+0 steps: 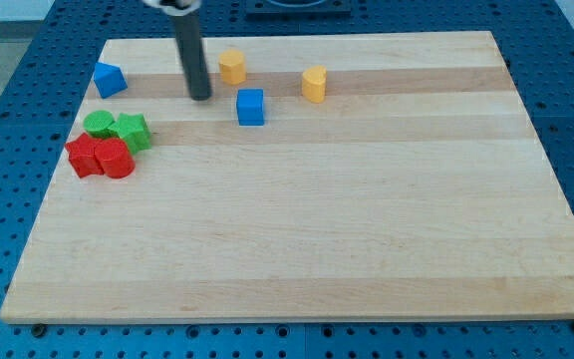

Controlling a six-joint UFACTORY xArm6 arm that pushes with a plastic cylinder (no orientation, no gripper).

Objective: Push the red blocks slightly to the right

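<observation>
Jaws? None on this rod; my tip sits just left of the blue cube. Two touching red blocks, shapes perhaps star and cylinder, lie well down-left.

My tip sits at the lower end of a straight dark rod that comes down nearly upright from the view's top edge, left of the middle.
</observation>
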